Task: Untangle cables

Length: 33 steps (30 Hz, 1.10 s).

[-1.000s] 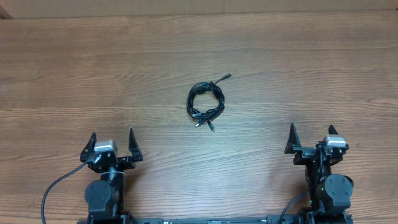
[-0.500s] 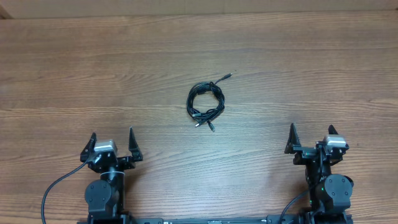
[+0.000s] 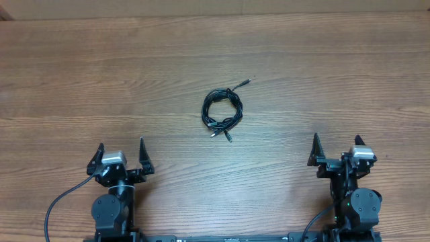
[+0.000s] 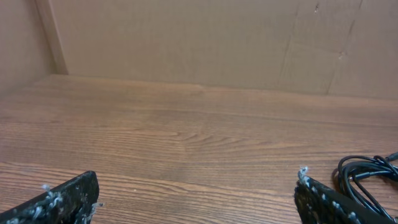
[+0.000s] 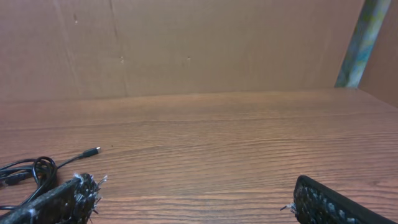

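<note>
Stillness is holding across the overhead view: the cables (image 3: 223,114) are lying exactly where they were a second ago, and neither arm is shifting from its earlier spot.

The cables are sitting at the centre of the frame as a small, roughly round coil of thin, glossy black wire. One plug-tipped end is poking out toward the upper right and a couple of short ends are trailing from the coil's lower edge. They are resting on a table (image 3: 336,67) of brown wood with long horizontal grain, and a plain brown panel (image 4: 186,37) is standing behind it in the wrist views.

The left gripper (image 3: 121,143) is waiting at the lower left, pointing up the frame with its jaws spread wide and holding nothing. Its dark fingers (image 4: 68,196) are showing a rough, speckled inner surface, and the coil is appearing at the right edge of the left wrist view. The right gripper (image 3: 337,138) is mirroring it at the lower right, jaws likewise spread and gripping nothing. Both are staying well apart from the coil.
</note>
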Available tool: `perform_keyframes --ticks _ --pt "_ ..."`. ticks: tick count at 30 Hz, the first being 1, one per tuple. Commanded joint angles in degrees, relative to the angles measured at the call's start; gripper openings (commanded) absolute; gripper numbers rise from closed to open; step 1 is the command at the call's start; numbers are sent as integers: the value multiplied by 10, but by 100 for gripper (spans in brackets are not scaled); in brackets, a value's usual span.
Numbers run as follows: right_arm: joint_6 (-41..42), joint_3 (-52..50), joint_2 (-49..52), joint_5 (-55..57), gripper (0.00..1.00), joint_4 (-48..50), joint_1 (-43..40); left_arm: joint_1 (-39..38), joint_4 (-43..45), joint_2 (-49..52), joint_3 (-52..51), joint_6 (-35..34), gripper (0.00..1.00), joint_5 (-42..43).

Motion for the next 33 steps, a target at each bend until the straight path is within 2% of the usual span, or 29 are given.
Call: perform_keyframes --ticks 1,23,28,31,33 --pt "2 -2 -5 4 100 2 -3 2 0 -6 -2 8 100 5" --pt "2 -2 -5 4 100 2 -3 2 0 -6 -2 19 100 -3" --pt "2 -2 -5 4 100 2 -3 1 -3 -6 -1 6 100 38" --pt "2 -2 -5 4 100 2 -3 1 0 -5 0 -75 100 83" --pt "2 -2 -5 4 100 2 -3 1 -17 -4 9 -60 100 135"
